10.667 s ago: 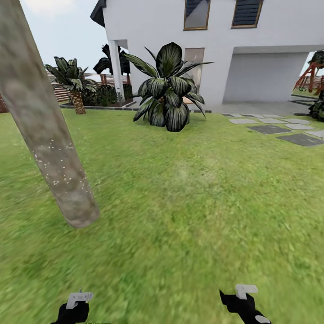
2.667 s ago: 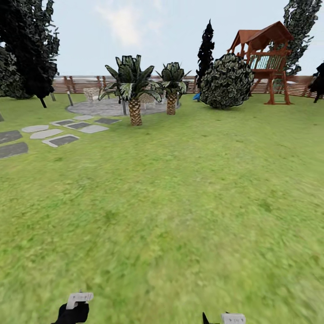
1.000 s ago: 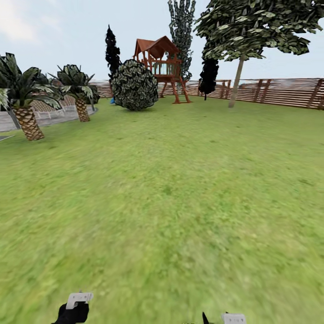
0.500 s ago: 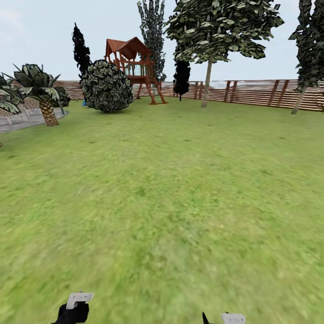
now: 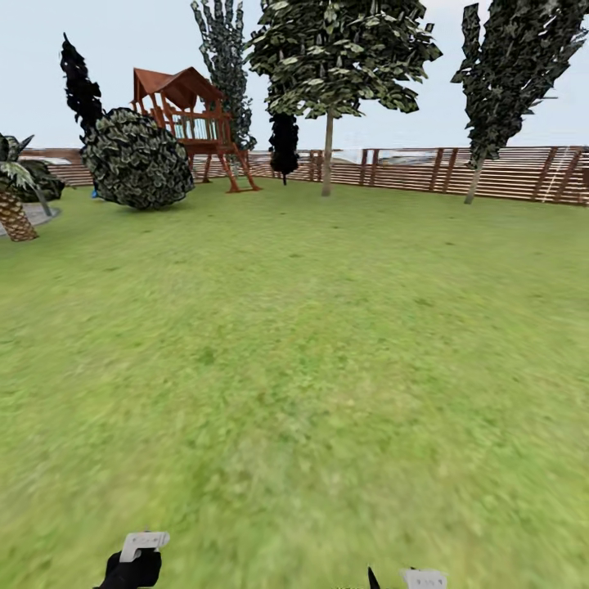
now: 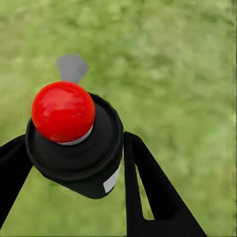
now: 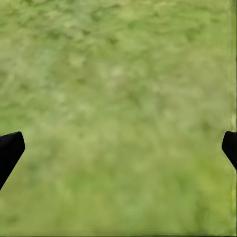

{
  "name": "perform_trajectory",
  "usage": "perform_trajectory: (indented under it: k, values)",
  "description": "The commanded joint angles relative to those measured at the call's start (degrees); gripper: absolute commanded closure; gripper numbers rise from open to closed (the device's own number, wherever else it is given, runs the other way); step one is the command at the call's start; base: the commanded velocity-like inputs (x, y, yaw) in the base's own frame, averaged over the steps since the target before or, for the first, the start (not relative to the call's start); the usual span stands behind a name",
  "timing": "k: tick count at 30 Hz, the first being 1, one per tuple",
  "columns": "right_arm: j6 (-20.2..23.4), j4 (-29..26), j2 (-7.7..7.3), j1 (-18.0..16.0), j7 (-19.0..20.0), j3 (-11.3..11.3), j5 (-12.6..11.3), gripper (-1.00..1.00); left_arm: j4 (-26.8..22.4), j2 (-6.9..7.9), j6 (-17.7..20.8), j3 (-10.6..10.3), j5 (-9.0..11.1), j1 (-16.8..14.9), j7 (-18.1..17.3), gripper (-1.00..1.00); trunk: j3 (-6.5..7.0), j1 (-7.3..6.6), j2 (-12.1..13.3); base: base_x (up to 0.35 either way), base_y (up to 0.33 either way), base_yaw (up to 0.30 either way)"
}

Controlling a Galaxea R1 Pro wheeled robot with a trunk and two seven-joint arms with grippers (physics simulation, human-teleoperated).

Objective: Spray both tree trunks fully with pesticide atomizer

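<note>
**Atomizer in the left gripper, open lawn ahead**

The left gripper had its two black fingers pinched on either side of the pesticide atomizer, a black can with a red ball top and a grey nozzle, held above the grass. The right gripper had its jaws spread wide, only the two black tips showing at the picture's edges with bare lawn between them.

From the head camera, the wooden playhouse stood at the far side of the lawn, against the slatted fence. A round bush sat just beside the playhouse, toward the palm. On the playhouse's other side rose a tree with a pale straight trunk, and farther along the fence from it a second tree. A slim black-leaved tree stood between the playhouse and the first trunk. Both trunks were well apart from the robot; whether white specks lay on them could not be told.
</note>
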Motion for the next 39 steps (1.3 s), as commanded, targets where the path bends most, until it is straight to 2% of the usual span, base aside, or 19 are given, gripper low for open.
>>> perform_trajectory:
  k: [1, 9, 16, 20, 30, 34, 36, 39]
  values:
    - [0.0, 0.0, 0.0, 0.0, 0.0, 0.0, 0.0, -1.0, 0.0, 0.01, 0.0, 0.0, 0.0, 0.0, 0.0, 1.0, 0.03, 0.0, 0.0, 0.0, -0.272, -0.3]
    - [0.0, 0.0, 0.0, 0.0, 0.0, 0.0, 0.0, -1.0, 0.0, 0.01, 0.0, 0.0, 0.0, 0.0, 0.0, 1.0, 0.23, 0.0, 0.0, 0.0, -0.246, -0.3]
    - [0.0, 0.0, 0.0, 0.0, 0.0, 0.0, 0.0, -1.0, 0.0, 0.1, 0.1, 0.1, 0.0, 0.0, 0.0, 1.0, 0.41, 0.0, 0.0, 0.014, -0.022, -0.3]
    - [0.0, 0.0, 0.06, 0.0, -0.1, 0.0, 0.0, -1.0, -0.1, 0.1, 0.1, 0.1, 0.0, 0.0, 0.0, 1.0, 0.47, 0.0, 0.0, 0.272, 0.0, -0.204]
    - [-0.1, -0.1, -0.16, 0.0, -0.4, -0.1, 0.0, -1.0, -0.6, 0.13, 0.2, 0.3, 0.2, 0.0, 0.1, 1.0, 0.48, 0.0, 0.0, 0.335, 0.0, -0.008]
    - [-0.1, -1.2, -0.2, 0.0, -0.4, -0.1, 0.1, -1.0, -3.0, 0.14, 0.2, 2.9, 2.8, -0.7, 0.0, 1.0, 0.48, 0.0, 0.0, 0.337, 0.0, 0.0]
    - [-0.1, -4.7, -0.24, 0.0, -0.4, -0.2, 0.1, -1.0, -6.0, -0.02, 0.3, 3.4, 3.7, -0.6, 0.0, 1.0, 0.48, 0.0, 0.0, 0.337, 0.0, 0.0]
    - [-0.2, -6.4, -0.26, 0.0, -0.2, 0.2, 0.4, -1.0, -6.9, -0.58, 0.2, 3.3, 4.5, -0.3, -0.1, 1.0, 0.48, 0.0, 0.0, 0.337, 0.0, 0.0]
